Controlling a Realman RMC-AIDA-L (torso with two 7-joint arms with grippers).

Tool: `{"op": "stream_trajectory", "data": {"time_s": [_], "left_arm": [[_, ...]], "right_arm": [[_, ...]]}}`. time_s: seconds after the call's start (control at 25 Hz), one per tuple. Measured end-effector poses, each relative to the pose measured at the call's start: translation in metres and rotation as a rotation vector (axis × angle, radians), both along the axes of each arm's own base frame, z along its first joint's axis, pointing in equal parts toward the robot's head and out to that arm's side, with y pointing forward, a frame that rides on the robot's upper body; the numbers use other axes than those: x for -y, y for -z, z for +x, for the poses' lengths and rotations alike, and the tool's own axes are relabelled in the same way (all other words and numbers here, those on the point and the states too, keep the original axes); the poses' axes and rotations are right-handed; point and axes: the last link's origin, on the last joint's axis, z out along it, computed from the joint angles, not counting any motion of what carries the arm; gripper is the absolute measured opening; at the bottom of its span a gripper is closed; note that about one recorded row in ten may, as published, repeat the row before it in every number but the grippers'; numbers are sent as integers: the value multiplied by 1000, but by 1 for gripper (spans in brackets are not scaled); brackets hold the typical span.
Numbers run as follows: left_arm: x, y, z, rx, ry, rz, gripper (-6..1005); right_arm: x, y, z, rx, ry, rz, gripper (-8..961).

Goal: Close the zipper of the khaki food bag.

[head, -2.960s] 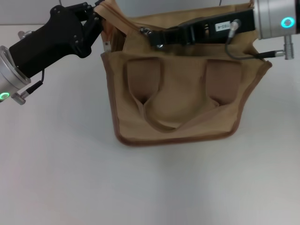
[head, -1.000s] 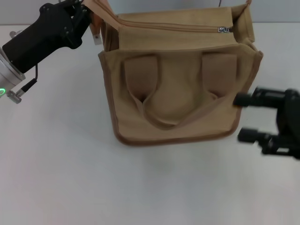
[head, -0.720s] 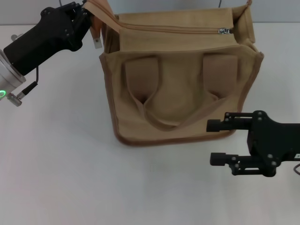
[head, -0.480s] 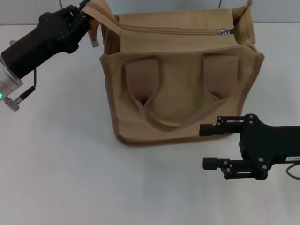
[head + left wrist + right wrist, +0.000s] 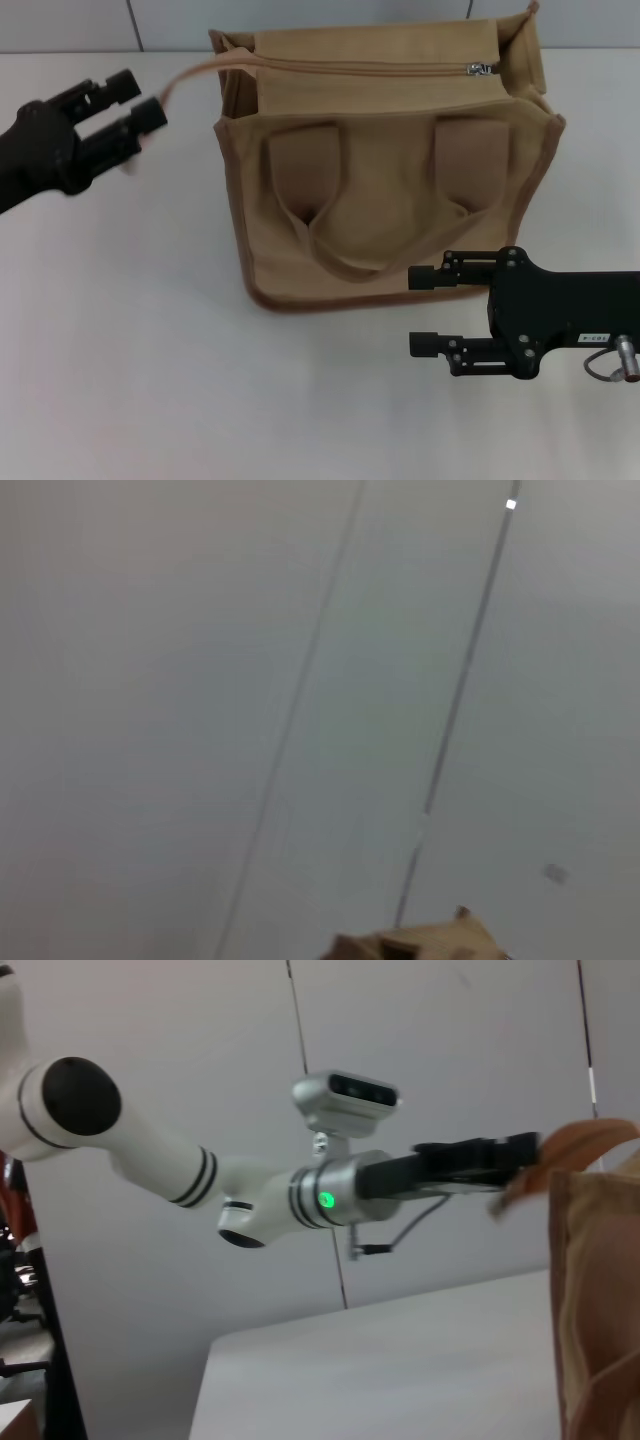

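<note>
The khaki food bag stands upright in the middle of the table, a looped handle hanging down its front. The zipper runs along its top, with the silver slider at the right end. A thin khaki tail of the zipper tape reaches from the bag's top left corner toward my left gripper, which is open just left of the bag. My right gripper is open and empty, in front of the bag's lower right corner. The right wrist view shows the left gripper by the bag's edge.
The white table spreads around the bag. A grey panelled wall stands behind it. The left wrist view shows that wall and a small bit of the bag.
My left gripper has opened, let go of the zipper tail and drawn back to the left. The bag's left corner has dropped. My right gripper has moved down from the bag's top to in front of its lower right corner.
</note>
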Motion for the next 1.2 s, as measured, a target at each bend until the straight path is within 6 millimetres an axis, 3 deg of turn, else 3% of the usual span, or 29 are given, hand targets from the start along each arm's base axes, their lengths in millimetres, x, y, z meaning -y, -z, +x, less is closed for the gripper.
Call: {"op": "stream_trajectory", "data": {"time_s": [0.24, 0.28, 0.44, 0.68, 1.2], "left_arm": [[33, 6, -5, -59, 127, -58, 641], [44, 10, -4, -73, 187, -72, 674], [60, 23, -1, -80, 265, -121, 805], [71, 60, 8, -127, 327, -263, 805], [69, 70, 7, -178, 334, -303, 805]], "right_arm": [[0, 6, 1, -2, 9, 10, 671], [1, 8, 1, -8, 6, 13, 671], [3, 11, 0, -15, 1, 5, 672], [11, 19, 1, -36, -15, 1, 674], [15, 23, 1, -41, -28, -15, 678]]}}
